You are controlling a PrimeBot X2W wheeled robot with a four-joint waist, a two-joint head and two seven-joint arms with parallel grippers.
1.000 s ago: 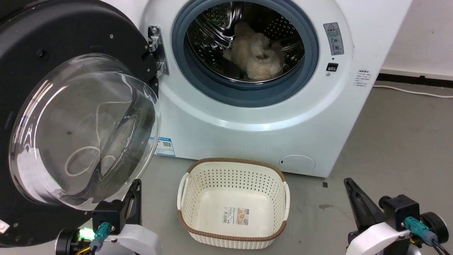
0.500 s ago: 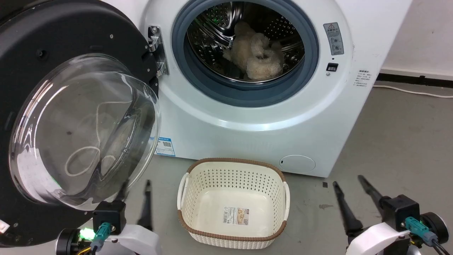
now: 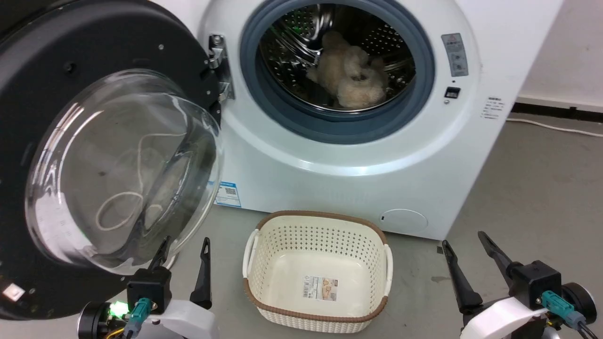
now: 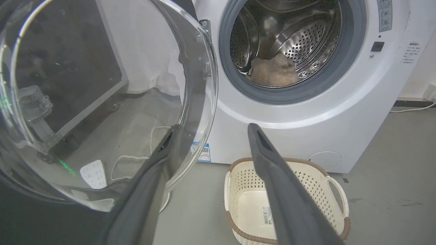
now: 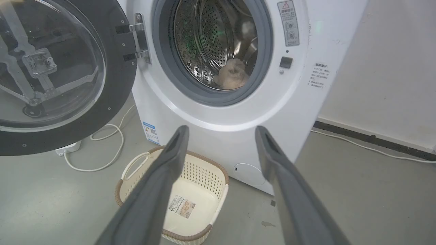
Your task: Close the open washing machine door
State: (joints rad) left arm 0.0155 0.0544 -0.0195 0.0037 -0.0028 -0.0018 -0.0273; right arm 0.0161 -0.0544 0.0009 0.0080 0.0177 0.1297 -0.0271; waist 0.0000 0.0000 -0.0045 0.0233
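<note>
Washing machine door (image 3: 118, 165) hangs swung wide open at the left on its metal hinge (image 3: 221, 66); the left fingers (image 3: 203, 273) stand spread apart and empty just under its glass bowl, one so close to the glass edge that contact cannot be judged; the right fingers (image 3: 459, 282), well off to the right, are likewise spread and empty; between them an empty cream basket (image 3: 315, 215) sits on the floor (image 3: 532, 188) near the white machine (image 3: 330, 183); farther in, fluffy beige laundry (image 3: 346, 77) lies in the drum (image 3: 292, 42).

L hand (image 3: 186, 241) & R hand (image 3: 463, 238): both splayed, held low.
</note>
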